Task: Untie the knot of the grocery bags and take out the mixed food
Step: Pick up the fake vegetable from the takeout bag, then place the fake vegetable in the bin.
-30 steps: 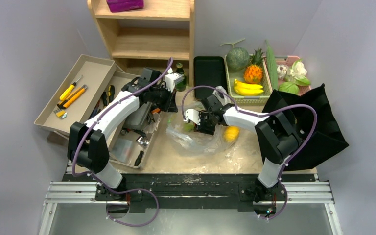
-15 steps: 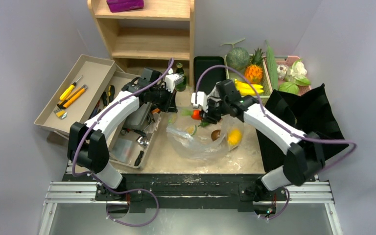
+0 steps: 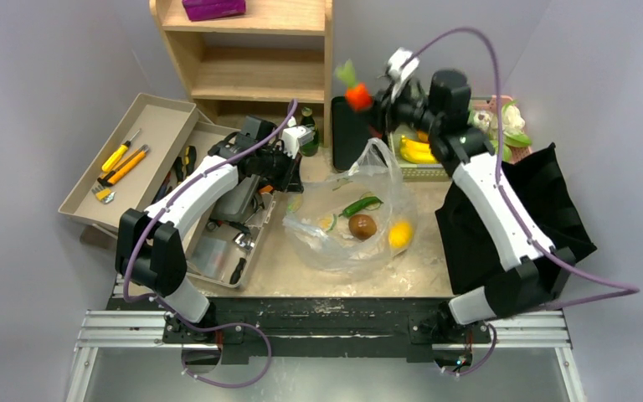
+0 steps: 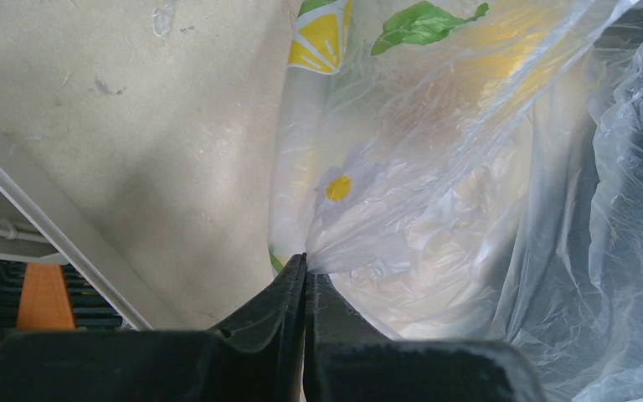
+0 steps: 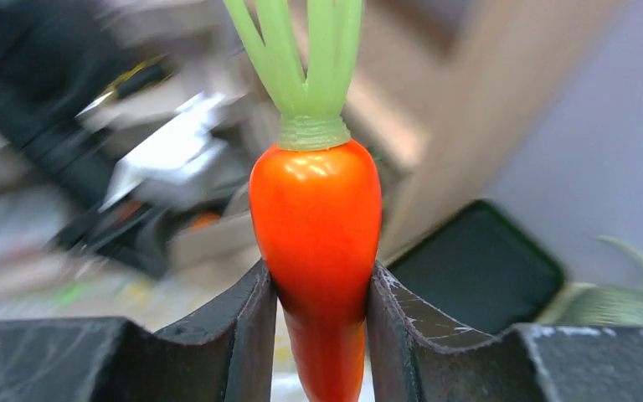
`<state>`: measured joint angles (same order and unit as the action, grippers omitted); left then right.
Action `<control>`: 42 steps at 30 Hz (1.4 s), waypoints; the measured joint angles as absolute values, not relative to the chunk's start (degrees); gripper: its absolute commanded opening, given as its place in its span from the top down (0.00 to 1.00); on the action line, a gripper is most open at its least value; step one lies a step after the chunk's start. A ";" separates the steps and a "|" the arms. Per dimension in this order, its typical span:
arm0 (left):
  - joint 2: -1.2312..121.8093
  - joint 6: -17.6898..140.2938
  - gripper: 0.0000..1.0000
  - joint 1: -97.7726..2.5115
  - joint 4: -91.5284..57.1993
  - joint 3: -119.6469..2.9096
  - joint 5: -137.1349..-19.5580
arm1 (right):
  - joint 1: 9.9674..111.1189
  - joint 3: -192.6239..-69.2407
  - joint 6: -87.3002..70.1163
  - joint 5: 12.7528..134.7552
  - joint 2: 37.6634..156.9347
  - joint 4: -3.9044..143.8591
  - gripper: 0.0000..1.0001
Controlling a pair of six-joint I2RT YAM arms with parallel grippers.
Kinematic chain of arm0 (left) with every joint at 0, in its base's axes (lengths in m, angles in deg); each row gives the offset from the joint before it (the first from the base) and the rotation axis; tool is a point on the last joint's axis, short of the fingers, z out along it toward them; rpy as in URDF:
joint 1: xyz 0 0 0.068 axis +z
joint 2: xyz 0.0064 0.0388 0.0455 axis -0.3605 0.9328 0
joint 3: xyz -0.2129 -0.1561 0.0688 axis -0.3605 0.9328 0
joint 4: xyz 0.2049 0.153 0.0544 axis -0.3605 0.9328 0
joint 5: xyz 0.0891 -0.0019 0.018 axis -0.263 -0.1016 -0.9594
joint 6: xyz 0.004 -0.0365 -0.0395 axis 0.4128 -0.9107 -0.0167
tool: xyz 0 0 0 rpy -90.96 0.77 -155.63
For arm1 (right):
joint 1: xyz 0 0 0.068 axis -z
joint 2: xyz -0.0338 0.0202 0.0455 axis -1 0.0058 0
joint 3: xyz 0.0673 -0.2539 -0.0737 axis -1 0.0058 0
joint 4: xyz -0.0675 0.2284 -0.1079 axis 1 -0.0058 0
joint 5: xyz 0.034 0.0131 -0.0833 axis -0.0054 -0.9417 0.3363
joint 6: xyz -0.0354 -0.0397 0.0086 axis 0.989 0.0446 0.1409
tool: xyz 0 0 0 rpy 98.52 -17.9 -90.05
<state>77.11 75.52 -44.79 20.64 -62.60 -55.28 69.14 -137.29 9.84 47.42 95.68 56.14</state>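
Right wrist: right gripper (image 5: pixel 318 289) is clamping an orange carrot (image 5: pixel 316 218) between its jaws; left gripper (image 4: pixel 305 276) is pinching the clear plastic bag (image 4: pixel 435 209).

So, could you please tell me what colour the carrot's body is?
Orange carrot; right wrist view.

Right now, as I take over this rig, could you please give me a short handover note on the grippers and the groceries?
Left gripper: fingers shut on the plastic bag at its edge.
Right gripper: shut on a carrot, held high above the black tray.
Plastic bag: open on the table; a green pepper, a brown fruit and a lemon lie inside.
Black bag: slumped at the right; contents not visible.
Done: knot untied, carrot out.
Left: set the carrot down, empty the plastic bag.
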 measured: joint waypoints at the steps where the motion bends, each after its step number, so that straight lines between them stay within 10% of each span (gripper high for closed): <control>1: 77.11 75.52 1.00 -44.79 20.64 -62.60 -55.30 | 70.73 -141.78 7.76 49.76 98.21 56.25 1.00; 23: 77.13 75.41 1.00 -44.77 18.28 -62.16 -54.07 | 95.89 -184.48 6.54 101.03 141.43 44.16 1.00; 35: 78.11 74.97 1.00 -44.77 16.62 -61.40 -53.46 | 100.65 -185.55 9.71 105.16 144.46 43.96 0.25; 42: 78.11 74.99 1.00 -44.75 15.90 -61.40 -52.96 | 100.30 -185.75 9.40 102.21 144.05 43.74 0.15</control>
<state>78.11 74.99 -44.75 15.90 -61.40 -52.96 100.30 -185.75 9.40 102.21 144.05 43.74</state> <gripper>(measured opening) 0.003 0.874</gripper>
